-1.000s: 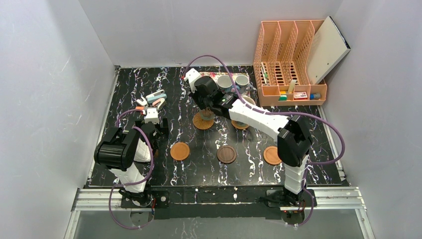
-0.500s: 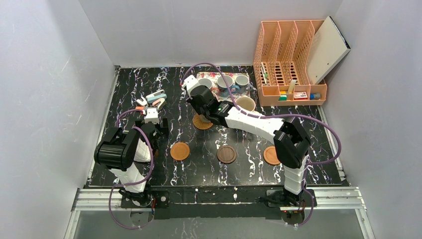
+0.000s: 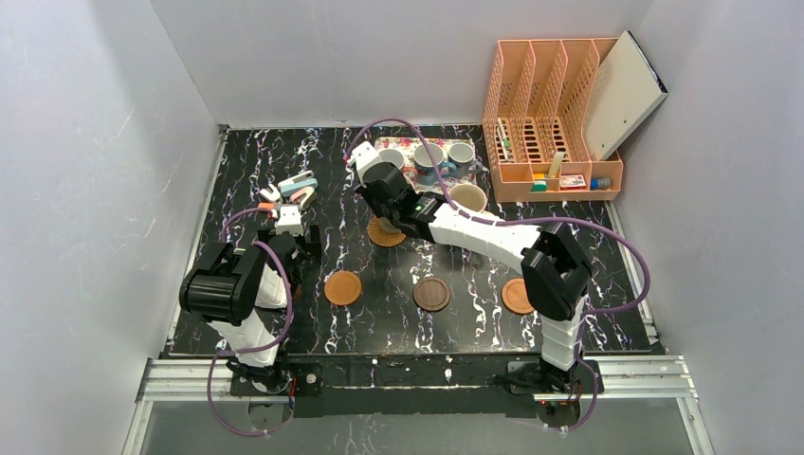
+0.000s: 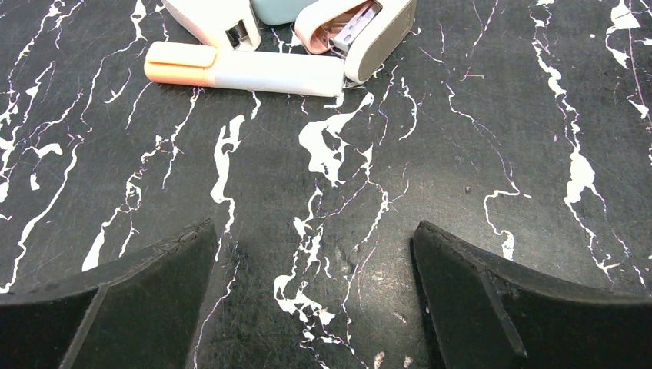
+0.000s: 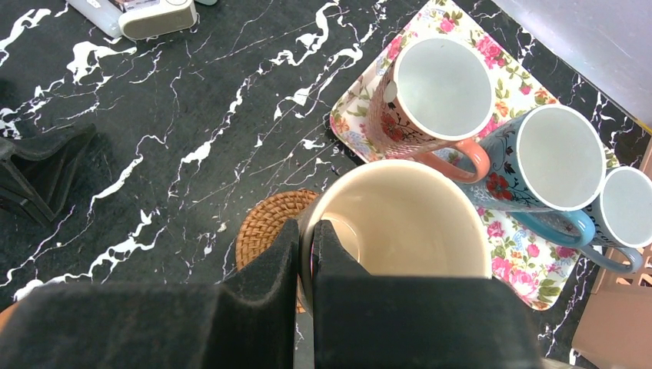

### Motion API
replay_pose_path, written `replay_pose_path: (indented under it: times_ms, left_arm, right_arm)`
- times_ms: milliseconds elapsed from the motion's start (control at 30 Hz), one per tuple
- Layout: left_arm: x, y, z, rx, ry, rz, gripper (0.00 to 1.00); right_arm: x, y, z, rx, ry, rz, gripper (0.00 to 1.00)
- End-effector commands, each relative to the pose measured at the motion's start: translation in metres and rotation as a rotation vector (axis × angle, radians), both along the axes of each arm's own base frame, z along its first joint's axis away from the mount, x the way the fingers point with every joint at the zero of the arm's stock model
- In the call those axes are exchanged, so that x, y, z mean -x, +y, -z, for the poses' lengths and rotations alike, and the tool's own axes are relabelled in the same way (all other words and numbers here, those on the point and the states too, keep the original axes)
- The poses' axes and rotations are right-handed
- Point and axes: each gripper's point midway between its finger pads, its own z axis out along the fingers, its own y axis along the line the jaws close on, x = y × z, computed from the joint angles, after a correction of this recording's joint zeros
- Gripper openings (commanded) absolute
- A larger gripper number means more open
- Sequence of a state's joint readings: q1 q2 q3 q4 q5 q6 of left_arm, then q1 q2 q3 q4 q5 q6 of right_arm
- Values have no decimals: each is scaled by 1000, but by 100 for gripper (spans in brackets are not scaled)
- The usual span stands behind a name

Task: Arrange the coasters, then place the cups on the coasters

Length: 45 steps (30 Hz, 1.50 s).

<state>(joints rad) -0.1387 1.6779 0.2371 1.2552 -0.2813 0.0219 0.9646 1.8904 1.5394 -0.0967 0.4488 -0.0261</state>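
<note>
My right gripper (image 5: 307, 231) is shut on the near rim of a large cream cup (image 5: 407, 223), one finger inside and one outside. The cup is upright over a woven coaster (image 5: 261, 223), which shows at its lower left. Seen from above, that arm hides this cup over the woven coaster (image 3: 381, 235). Two smooth orange-brown coasters (image 3: 342, 287) (image 3: 518, 296) and a dark brown coaster (image 3: 431, 294) lie in a row nearer the arms. A second cream cup (image 3: 467, 197) stands right of the arm. My left gripper (image 4: 315, 238) is open on bare table.
A floral tray (image 5: 350, 108) at the back holds a white cup with a reddish handle (image 5: 442, 88), a blue cup (image 5: 557, 157) and a small cup (image 5: 627, 207). Staplers and a highlighter (image 4: 246, 69) lie ahead of the left gripper. An orange file rack (image 3: 550, 114) stands back right.
My right arm has carried the cream cup left and down toward the woven coaster, then stayed put over the last half second. The left arm has not moved.
</note>
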Motion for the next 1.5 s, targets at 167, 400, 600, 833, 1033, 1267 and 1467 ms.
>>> replay_pose_path:
  times_ms: [167,400,600,833,1033,1267,1467]
  left_arm:
    - [-6,6,-9,2,-33,-34,98]
    - [-6,6,-9,1,-33,-34,98]
    - [-6,6,-9,1,-32,-34,98]
    - [-6,6,-8,0,-32,-34,98]
    - [-6,6,-8,2,-32,-34,98]
    - [-6,6,-9,1,-32,-34,98]
    - [-6,6,-8,2,-32,-34,98]
  right_arm:
    - [-5,10,-55,-153,-116,10,1]
    - [-6,12,-50,-148,-119,8,1]
    - [-4,16,-49,-154,-111,-10,1]
    - [-4,20,-43,-149,-107,-25,1]
    - [-3,23,-35,-143,-98,-40,1]
    - [-1,26,-19,-125,-72,-60,1]
    - [2,25,-12,-115,-64,-70,18]
